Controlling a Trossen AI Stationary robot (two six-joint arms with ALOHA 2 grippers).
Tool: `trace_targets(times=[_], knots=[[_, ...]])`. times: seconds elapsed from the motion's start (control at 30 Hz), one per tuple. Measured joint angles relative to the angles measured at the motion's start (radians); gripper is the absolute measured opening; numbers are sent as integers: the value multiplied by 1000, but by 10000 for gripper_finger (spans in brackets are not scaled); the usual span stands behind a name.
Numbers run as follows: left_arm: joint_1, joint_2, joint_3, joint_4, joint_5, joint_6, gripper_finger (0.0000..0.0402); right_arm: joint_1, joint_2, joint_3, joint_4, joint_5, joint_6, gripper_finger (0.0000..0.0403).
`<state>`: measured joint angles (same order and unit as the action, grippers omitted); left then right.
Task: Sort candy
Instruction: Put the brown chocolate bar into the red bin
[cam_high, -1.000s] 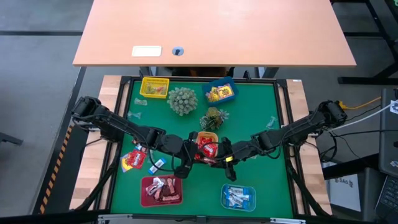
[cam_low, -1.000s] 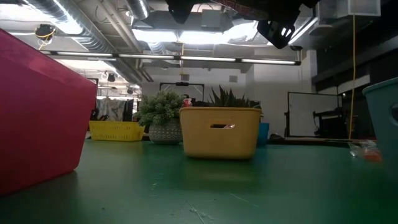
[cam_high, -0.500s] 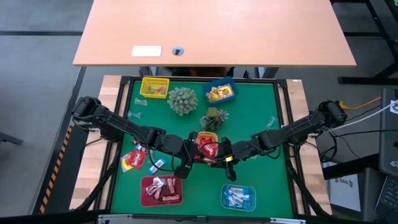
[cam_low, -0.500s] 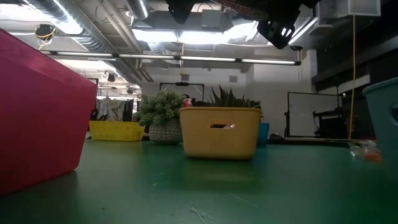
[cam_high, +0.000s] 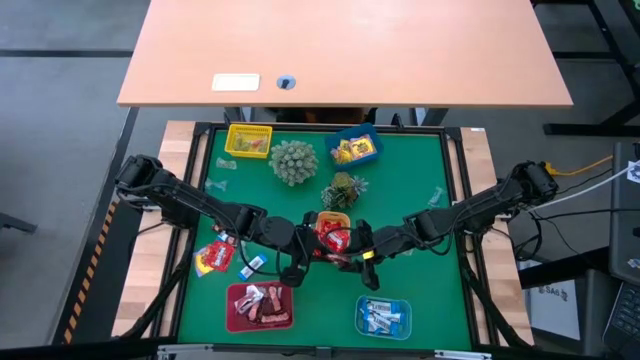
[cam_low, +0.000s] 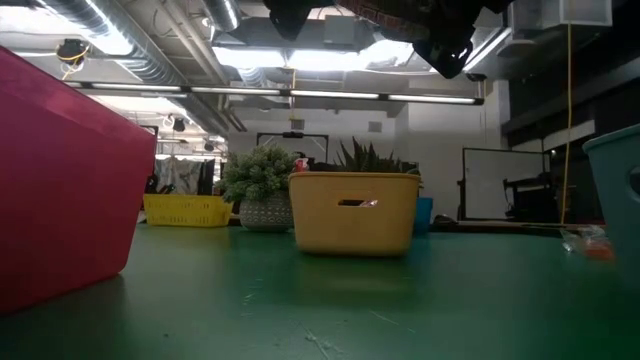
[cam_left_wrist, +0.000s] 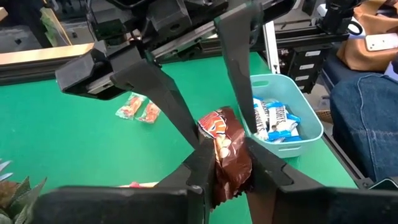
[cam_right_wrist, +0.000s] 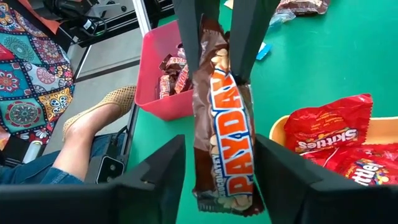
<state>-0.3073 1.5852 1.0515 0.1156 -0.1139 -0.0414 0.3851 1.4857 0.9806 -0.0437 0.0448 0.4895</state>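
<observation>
Green felt covers the tabletop (cam_high: 420, 290), with a bare wooden desk behind it and small trays set around the edges. Both arms meet over the middle, just in front of the orange tray (cam_high: 333, 222) of red candy bags. What is in hand looks like a pass between arms: a brown-wrapped candy bar (cam_right_wrist: 222, 118) hangs in the air between them. The left end effector (cam_left_wrist: 229, 163) is pinching one end of the bar, its fingers pressed against the wrapper. The right end effector (cam_right_wrist: 217, 177) stands spread, its fingers clear of the bar on either side, so I judge it is letting go. Next, the right arm should back away, and the left should carry the bar to the pink tray (cam_high: 260, 306) at the front, where similar brown sweets lie. That path is short and looks open; only a few loose sweets (cam_high: 250, 264) sit on the felt nearby. The blue tray (cam_high: 383, 316) lies front right, well apart. Two spiky plants (cam_high: 293, 160) and two more trays stand behind, out of the way. The arms are close together, so the retreat wants care.
</observation>
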Motion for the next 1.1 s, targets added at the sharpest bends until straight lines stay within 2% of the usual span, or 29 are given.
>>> trace_targets(times=[0.13,0.37,0.5,0.63,0.93,1.1], knots=[[0,0,0,-3,0,0,45,0,-3,0,-2,0,0,198],[-2,0,0,-7,7,-8,39,0,-45,0,-10,-6,-47,202],[-2,-3,0,-11,69,-13,39,0,-90,0,-10,-10,-61,202],[-3,-22,0,-30,143,-79,39,0,-140,0,-21,-11,-61,202],[-16,-99,0,-377,374,-316,39,0,-255,0,-189,-11,-61,202],[-63,-101,-1,-549,469,-490,39,1,-262,0,-299,-11,-61,202]])
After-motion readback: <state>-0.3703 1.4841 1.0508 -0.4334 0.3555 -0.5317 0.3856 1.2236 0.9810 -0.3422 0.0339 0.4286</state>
